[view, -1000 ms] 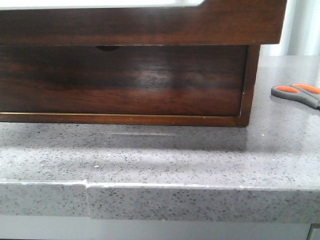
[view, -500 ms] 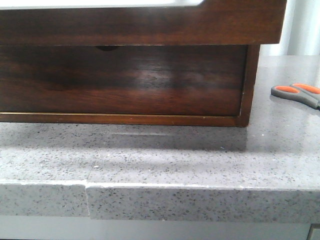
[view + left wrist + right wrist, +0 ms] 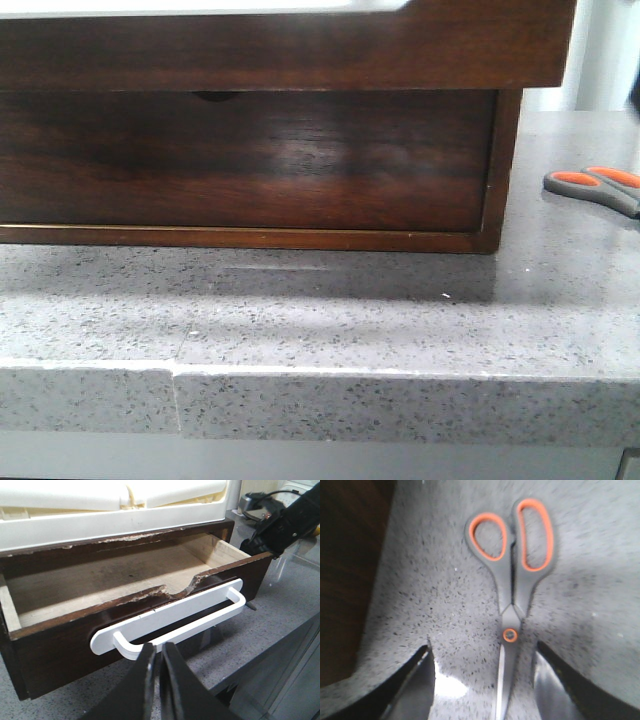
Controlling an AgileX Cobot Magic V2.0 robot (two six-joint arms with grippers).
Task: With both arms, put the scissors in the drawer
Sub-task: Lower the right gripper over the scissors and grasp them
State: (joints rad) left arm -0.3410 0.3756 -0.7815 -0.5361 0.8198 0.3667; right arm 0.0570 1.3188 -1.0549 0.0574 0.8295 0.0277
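The scissors point(image 3: 512, 575), grey with orange-lined loops, lie flat on the speckled grey counter. My right gripper point(image 3: 482, 650) is open above them, its fingers either side of the blades, not touching. In the front view only the scissors' handles point(image 3: 595, 185) show, at the right edge. The drawer point(image 3: 50, 655) is pulled open and empty inside, its top edge chipped; in the front view it is the upper wood front point(image 3: 300, 45). My left gripper point(image 3: 157, 647) is shut and empty, its tips just in front of the drawer's white handle point(image 3: 175, 620).
Below the open drawer is a lower dark wood front with a half-round notch point(image 3: 215, 97). White foam point(image 3: 110, 500) lies on top of the cabinet. The right arm point(image 3: 280, 525) hangs beyond the drawer's far corner. The counter's front edge point(image 3: 320, 400) is close.
A dark bit of the right arm has come into view at the front view's right edge. The scissors and drawer have not moved.
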